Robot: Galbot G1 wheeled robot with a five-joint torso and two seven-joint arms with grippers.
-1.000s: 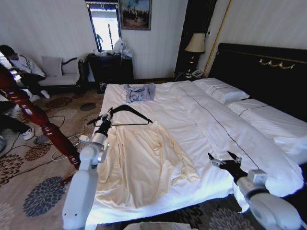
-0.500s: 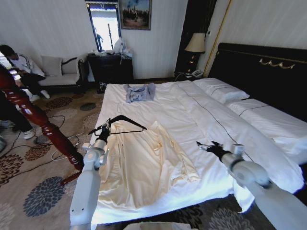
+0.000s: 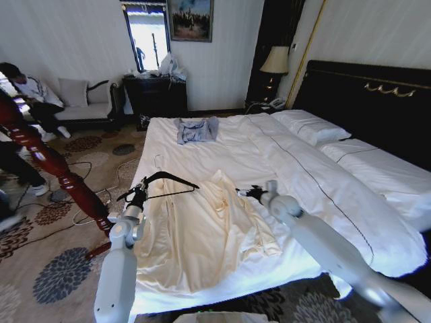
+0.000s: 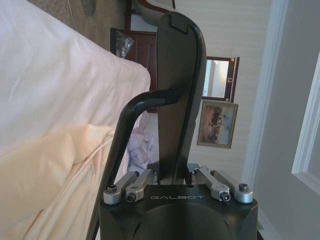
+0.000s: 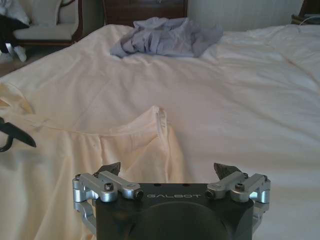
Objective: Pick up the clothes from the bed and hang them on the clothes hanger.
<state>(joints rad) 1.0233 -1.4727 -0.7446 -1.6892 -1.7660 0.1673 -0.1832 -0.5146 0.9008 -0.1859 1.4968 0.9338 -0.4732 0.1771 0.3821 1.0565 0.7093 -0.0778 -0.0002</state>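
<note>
One thin, limp cream garment, the clothes (image 3: 202,232), lies flat on the bed (image 3: 303,175) just ahead of the right claw (image 3: 250,193), whose jaws are spread; its collar looks the firmest hold. The left claw (image 3: 138,196) is clamped on the clothes hanger (image 3: 161,180) beside it.

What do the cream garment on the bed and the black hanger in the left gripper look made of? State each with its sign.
The long cream garment looks like thin woven fabric, matte: it lies limp with soft wrinkles. The black triangular hanger, held in the left gripper, looks like smooth plastic or coated metal with a slight sheen; which one is unclear.
</note>
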